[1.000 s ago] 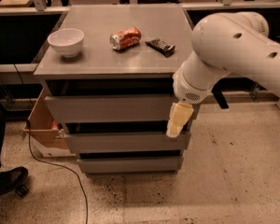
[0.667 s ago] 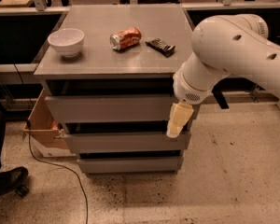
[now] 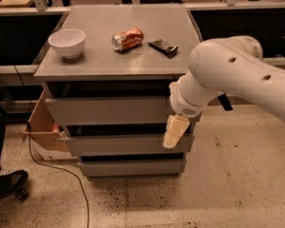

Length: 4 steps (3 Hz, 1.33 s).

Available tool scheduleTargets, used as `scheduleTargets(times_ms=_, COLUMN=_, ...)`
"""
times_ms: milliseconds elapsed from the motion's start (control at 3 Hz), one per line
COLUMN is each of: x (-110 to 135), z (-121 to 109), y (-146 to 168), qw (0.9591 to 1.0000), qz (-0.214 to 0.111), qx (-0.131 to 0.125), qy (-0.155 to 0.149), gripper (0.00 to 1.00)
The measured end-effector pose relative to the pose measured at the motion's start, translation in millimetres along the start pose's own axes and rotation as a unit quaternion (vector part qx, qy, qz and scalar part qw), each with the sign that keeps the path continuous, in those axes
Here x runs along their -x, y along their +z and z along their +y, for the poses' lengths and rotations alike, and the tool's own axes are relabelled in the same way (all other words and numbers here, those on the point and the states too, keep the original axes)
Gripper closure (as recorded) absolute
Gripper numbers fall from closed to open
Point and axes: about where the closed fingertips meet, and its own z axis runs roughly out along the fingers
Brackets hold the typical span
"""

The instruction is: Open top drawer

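The top drawer (image 3: 109, 110) is the uppermost grey handleless front of the grey cabinet (image 3: 118, 61). A dark gap shows above its panel, and its inside is hidden. My gripper (image 3: 175, 131), cream-coloured on the end of the white arm (image 3: 228, 72), hangs pointing down in front of the cabinet's right side. It sits just below the top drawer's right end, overlapping the middle drawer front (image 3: 123, 144). It holds nothing that I can see.
On the cabinet top are a white bowl (image 3: 67, 42), a crushed orange can (image 3: 128, 38) and a dark snack bar (image 3: 163, 47). The bottom drawer front (image 3: 130, 167) is below. A cardboard box (image 3: 42, 127), a black cable (image 3: 57, 167) and a shoe (image 3: 7, 183) are at left.
The arm has dropped lower and the gripper has moved slightly down and to the left along the cabinet's right side. The drawer fronts have not moved.
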Motion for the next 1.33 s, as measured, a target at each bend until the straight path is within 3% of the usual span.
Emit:
scheduleTargets(times_ms=667, x=24.4, z=-32.4, y=83.6, qw=0.9978, qz=-0.052, qx=-0.032, qy=-0.024, gripper=0.00)
scheduleTargets(times_ms=1333, x=48.8, z=-59.9, y=132.7, qw=0.9959, qz=-0.080, qx=-0.039, qy=-0.019, gripper=0.00)
